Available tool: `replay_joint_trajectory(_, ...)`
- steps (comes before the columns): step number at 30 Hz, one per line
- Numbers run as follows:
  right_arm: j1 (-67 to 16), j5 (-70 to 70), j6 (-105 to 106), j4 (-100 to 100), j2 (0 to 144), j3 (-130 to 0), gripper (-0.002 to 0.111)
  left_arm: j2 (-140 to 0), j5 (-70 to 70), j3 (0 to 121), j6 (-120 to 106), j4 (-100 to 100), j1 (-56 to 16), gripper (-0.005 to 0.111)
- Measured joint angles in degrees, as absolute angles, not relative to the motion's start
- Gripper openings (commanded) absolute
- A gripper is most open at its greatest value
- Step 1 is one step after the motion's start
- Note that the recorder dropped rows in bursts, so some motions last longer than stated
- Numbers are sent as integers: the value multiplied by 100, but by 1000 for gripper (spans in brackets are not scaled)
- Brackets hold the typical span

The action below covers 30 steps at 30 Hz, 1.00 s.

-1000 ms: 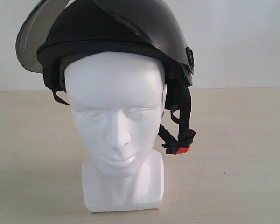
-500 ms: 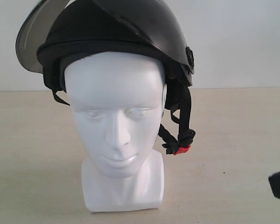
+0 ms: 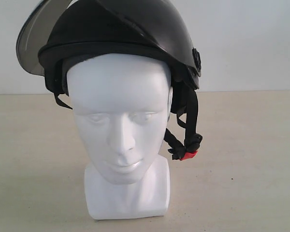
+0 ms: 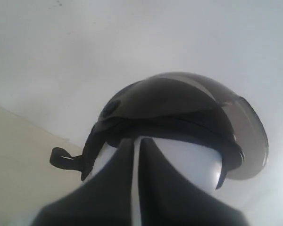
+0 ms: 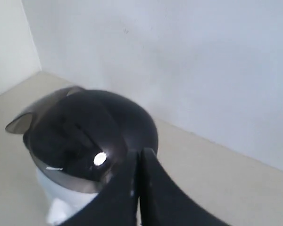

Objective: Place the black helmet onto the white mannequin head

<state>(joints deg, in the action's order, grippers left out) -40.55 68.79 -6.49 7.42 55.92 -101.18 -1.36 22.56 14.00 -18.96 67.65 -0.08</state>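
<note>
The black helmet (image 3: 121,34) sits on top of the white mannequin head (image 3: 120,116), its smoky visor (image 3: 36,34) flipped up and its chin straps with the red buckle (image 3: 188,155) hanging loose beside the neck. Neither gripper appears in the exterior view. In the left wrist view my left gripper (image 4: 137,143) is shut with nothing in it, pointing at the head (image 4: 188,160) and helmet (image 4: 165,103) from a distance. In the right wrist view my right gripper (image 5: 139,153) is shut and empty, looking down on the helmet (image 5: 89,132) from above and to one side.
The mannequin stands on a beige tabletop (image 3: 241,145) in front of a plain white wall (image 3: 246,38). A wall corner shows in the right wrist view, with bare table (image 5: 217,179) beside the head.
A dark part of the right arm that showed at the lower right edge of the exterior view half a second ago has left the picture. The helmet and head have not moved.
</note>
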Motion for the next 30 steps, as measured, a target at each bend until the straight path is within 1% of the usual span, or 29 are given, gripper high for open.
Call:
replay_joint_trajectory(3,-4055,6911,-606,1019,5588,-10348,0,-606,2843,2067,-2140,6099,-8,4)
replay_joint_trajectory(6,-4055,6950,-527,1464,5580,-10334,0,-1236,3352,2854,-2219,5369,-8,4)
replay_joint_trajectory(10,-4055,6942,-441,1981,5614,-10255,0,-2083,3820,3801,-2245,4885,-8,4)
replay_joint_trajectory(16,-4055,5775,-493,2613,5608,-9780,0,-2960,4094,5164,-2315,4716,-8,4)
replay_joint_trajectory(19,-4055,5289,-518,2651,5608,-9378,0,-3130,4094,5562,-2315,4754,-8,4)
replay_joint_trajectory(22,-4055,5175,-518,2651,5619,-9054,0,-3156,4048,5693,-2325,4783,-8,4)
replay_joint_trajectory(30,-4055,5016,-434,2393,5503,-8984,0,-3156,4023,5704,-2325,4791,-8,4)
